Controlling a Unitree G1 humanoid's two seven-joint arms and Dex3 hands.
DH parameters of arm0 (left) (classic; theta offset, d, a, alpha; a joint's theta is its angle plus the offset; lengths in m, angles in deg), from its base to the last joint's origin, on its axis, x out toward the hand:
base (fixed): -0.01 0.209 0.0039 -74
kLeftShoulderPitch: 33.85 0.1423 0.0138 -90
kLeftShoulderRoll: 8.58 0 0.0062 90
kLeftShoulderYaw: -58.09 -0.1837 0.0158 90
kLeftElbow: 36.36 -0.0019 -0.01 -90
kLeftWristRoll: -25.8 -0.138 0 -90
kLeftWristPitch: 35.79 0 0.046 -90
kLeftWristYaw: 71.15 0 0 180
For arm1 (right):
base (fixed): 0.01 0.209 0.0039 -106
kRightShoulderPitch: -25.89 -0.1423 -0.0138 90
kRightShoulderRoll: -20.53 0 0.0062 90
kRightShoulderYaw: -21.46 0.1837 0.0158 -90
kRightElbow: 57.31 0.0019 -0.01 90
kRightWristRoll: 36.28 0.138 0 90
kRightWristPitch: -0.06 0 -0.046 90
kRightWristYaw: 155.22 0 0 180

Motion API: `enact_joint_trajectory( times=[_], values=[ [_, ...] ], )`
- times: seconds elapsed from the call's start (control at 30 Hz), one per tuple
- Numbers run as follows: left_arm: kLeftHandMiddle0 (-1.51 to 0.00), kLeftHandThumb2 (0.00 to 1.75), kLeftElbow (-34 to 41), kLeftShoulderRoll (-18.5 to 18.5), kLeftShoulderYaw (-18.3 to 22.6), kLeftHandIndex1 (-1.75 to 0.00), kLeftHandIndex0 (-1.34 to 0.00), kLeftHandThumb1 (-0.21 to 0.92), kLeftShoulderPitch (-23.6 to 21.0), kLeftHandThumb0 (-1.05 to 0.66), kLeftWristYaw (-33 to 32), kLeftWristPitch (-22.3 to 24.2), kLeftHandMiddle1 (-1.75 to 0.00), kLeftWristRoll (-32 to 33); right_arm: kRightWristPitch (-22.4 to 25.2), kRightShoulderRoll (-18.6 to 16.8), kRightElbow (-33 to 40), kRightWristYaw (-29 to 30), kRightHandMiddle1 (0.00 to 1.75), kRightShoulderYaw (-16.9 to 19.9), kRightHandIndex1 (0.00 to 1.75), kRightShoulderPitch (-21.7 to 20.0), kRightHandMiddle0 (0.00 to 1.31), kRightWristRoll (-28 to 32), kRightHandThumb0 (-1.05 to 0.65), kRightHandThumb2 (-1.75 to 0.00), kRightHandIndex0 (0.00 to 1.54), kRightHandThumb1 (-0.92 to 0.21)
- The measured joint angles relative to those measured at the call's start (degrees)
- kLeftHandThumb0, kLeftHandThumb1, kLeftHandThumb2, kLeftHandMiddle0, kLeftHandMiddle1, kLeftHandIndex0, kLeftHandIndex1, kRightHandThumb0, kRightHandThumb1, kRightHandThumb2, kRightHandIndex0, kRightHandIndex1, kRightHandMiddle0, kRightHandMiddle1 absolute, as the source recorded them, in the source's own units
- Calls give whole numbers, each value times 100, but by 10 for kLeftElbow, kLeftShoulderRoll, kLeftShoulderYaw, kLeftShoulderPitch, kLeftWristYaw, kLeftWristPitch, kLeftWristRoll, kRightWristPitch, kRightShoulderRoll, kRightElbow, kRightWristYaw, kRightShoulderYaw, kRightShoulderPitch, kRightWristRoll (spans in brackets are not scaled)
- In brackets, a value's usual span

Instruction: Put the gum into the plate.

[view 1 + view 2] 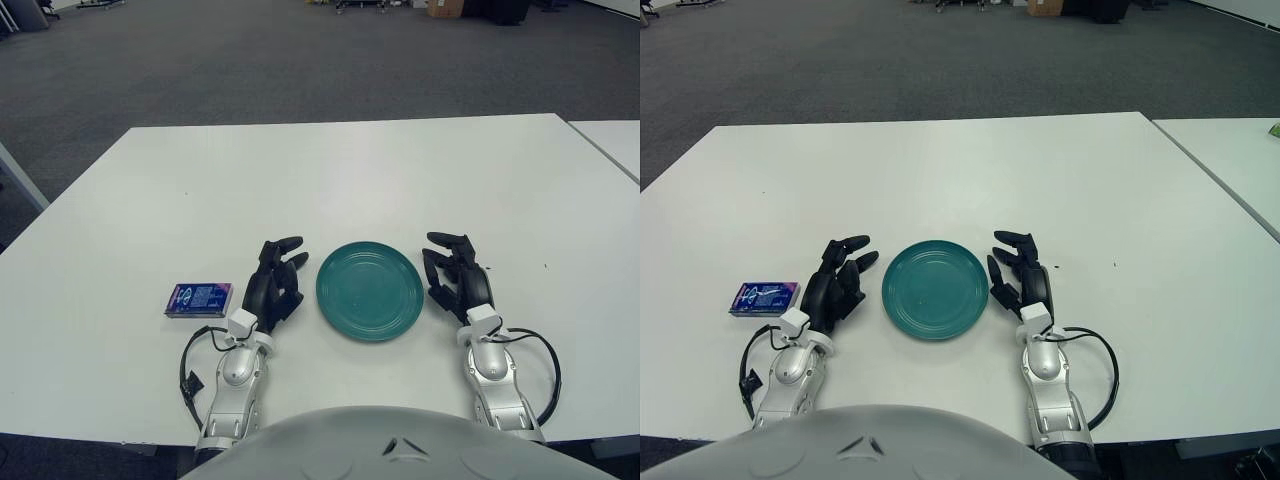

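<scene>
Left eye view, gum pack [199,299] left of empty-fingered relaxed left hand [273,286], teal plate [369,290], right hand [457,277] likewise.

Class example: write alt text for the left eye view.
A teal plate sits on a white table between the robot's open left hand and right hand. A blue gum pack lies left of the left hand.

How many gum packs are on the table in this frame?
1. The gum pack lies flat on the white table, just left of the left hand and apart from the green plate. The right hand shows right of the plate. None looks hidden.
</scene>
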State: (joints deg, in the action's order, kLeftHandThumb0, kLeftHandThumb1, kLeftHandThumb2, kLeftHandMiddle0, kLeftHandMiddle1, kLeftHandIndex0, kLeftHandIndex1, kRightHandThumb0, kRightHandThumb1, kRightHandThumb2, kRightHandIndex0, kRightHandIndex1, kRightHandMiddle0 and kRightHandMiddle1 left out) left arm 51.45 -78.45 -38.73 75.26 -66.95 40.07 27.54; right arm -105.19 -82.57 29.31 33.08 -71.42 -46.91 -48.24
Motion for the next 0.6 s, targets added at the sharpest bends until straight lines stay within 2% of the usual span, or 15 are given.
enact_joint_trajectory(
  times=[0.6],
  values=[
    [-34,83,10,-3,-4,-108,-15,92,6,-78,1,6,-71,0,5,0,3,-4,105,0,34,0,19,0,-60,-58,50,-92]
  ],
)
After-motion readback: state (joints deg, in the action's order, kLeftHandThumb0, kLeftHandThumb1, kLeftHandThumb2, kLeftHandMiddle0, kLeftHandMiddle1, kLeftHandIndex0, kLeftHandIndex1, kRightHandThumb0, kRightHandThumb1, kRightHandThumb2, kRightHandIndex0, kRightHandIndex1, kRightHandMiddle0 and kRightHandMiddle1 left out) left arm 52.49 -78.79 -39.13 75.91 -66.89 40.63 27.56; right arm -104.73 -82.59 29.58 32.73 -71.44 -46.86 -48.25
